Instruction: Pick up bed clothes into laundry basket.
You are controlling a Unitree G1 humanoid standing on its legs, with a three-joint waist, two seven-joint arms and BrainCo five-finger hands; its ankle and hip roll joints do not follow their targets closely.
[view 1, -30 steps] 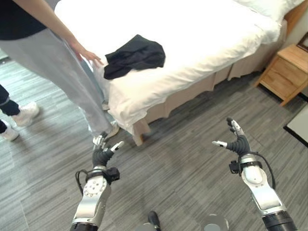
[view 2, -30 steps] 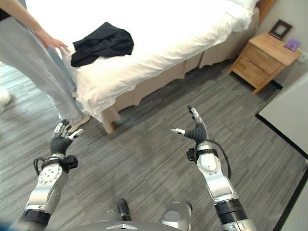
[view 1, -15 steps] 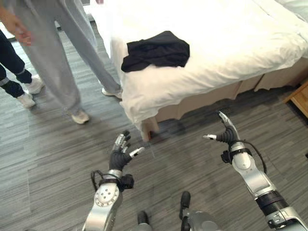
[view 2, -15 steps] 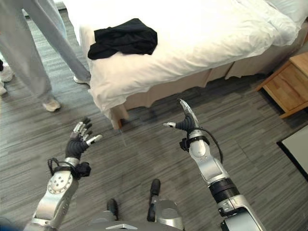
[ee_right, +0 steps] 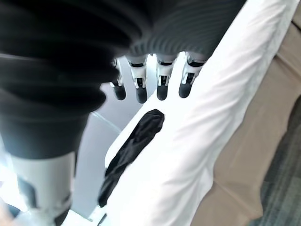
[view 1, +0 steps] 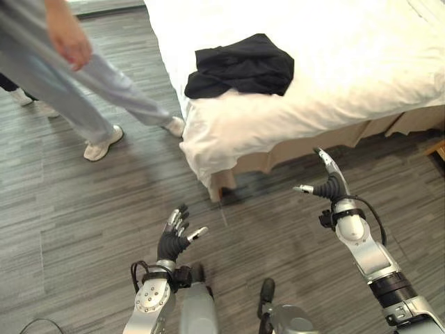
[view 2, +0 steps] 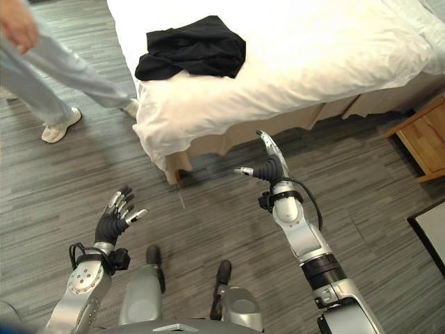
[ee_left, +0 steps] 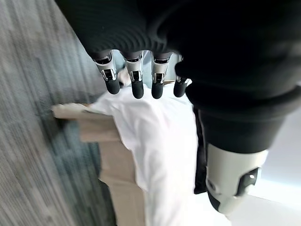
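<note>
— Looking at the fingers first: the right hand (view 2: 268, 169) has them straight, thumb stuck out sideways, grasping nothing. The left hand (view 2: 115, 219) is the same, fingers spread and relaxed, empty.

— So neither one has the clothing?

— No. The black garment (view 1: 242, 66) lies crumpled on the bed (view 1: 361, 62), near the bed's corner, a fold of it reaching the mattress edge. Both hands hover over the wooden floor (view 1: 83, 216) in front of that corner, well short of the sheet.

— Why hold them out like that?

— I'd guess they're ready to reach: palms facing inward, the right one closer to the bed, the left lower and farther from it. The robot needs to step closer before either can touch the cloth.

— And the basket?

— I can't spot one from here. There's a person (view 1: 62, 66) beside the bed, on the far side of the corner from the hands, walking off across the floor; worth minding. A wooden nightstand (view 2: 425, 142) sits further along the bed's side.
</note>
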